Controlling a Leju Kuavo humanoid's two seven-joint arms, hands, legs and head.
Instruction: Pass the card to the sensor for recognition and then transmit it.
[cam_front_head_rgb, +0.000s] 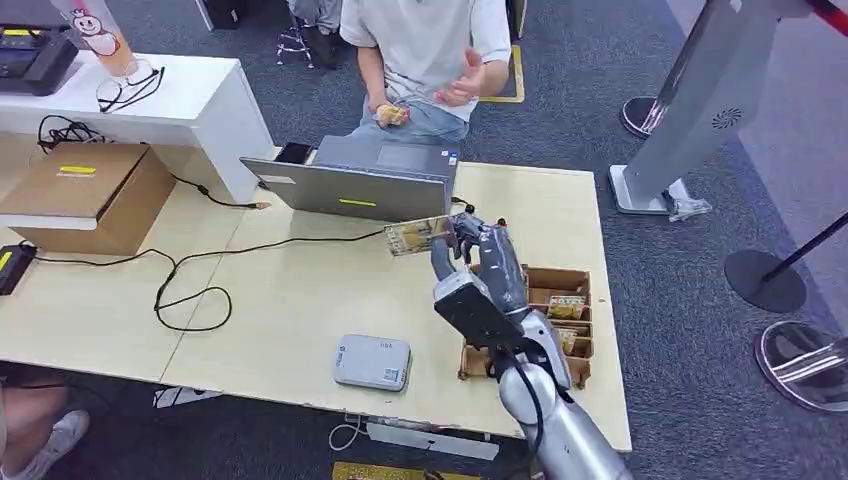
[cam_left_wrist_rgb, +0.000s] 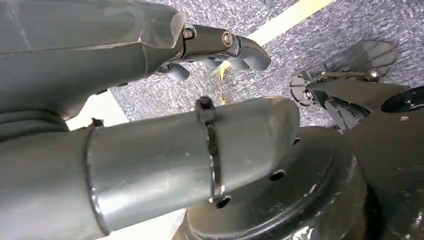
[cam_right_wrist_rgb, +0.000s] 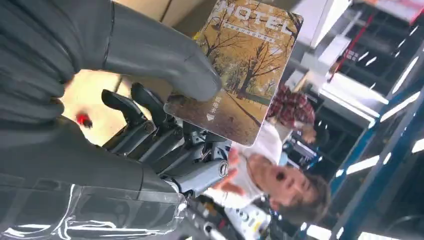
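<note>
My right hand (cam_front_head_rgb: 480, 265) is raised above the table and pinches a hotel card (cam_front_head_rgb: 420, 236) printed with autumn trees. In the right wrist view the thumb presses the card (cam_right_wrist_rgb: 245, 65) against the fingers (cam_right_wrist_rgb: 150, 125), and most of the card sticks out past them. The card hangs just in front of the grey laptop (cam_front_head_rgb: 360, 180). A flat grey-white sensor pad (cam_front_head_rgb: 372, 361) lies on the table near its front edge, to the left of my right arm. My left hand (cam_left_wrist_rgb: 125, 65) hangs over the carpet floor with its fingers apart and nothing in it.
A brown cardboard tray (cam_front_head_rgb: 560, 300) with more cards sits under my right forearm. A person sits behind the table with one hand (cam_front_head_rgb: 465, 80) raised. A cardboard box (cam_front_head_rgb: 90, 195) and black cables (cam_front_head_rgb: 190, 280) lie on the left.
</note>
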